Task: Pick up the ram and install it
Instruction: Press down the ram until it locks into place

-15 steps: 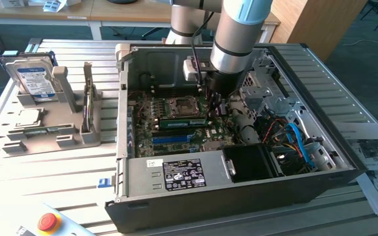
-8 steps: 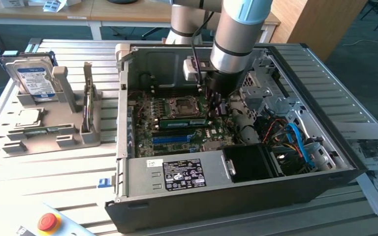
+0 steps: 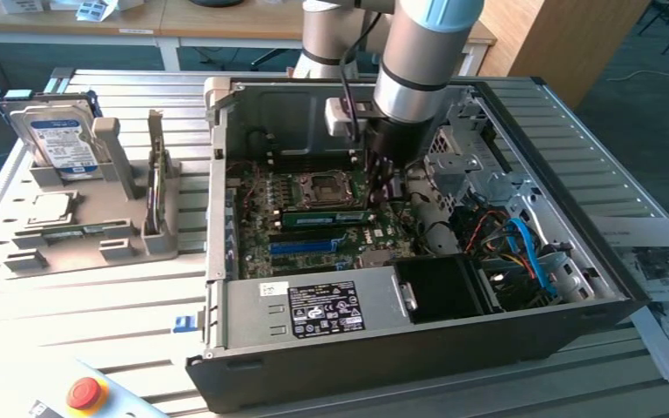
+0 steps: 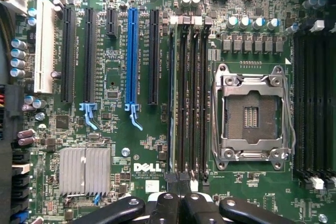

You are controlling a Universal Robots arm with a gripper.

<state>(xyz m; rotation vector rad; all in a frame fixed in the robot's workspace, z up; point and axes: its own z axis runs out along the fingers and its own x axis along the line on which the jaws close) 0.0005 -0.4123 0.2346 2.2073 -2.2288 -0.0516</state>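
The ram (image 3: 323,218), a long green stick, stands on edge in a slot on the motherboard, just beside the empty processor socket (image 3: 320,187). My gripper (image 3: 379,178) hangs inside the open computer case, above the end of that stick. In the wrist view the gripper (image 4: 177,178) is shut, its two dark fingertips together with nothing between them. They sit over one end of the row of black memory slots (image 4: 189,98). The silver processor socket (image 4: 252,114) lies open beside those slots.
The case wall (image 3: 521,322), the drive cage (image 3: 474,165) and a bundle of cables (image 3: 521,248) crowd the exterior view's right. A grey fixture (image 3: 91,244) at the exterior view's left holds a hard drive (image 3: 62,144), a square chip (image 3: 50,209) and an upright stick (image 3: 156,174). A red stop button (image 3: 84,394) sits at the front.
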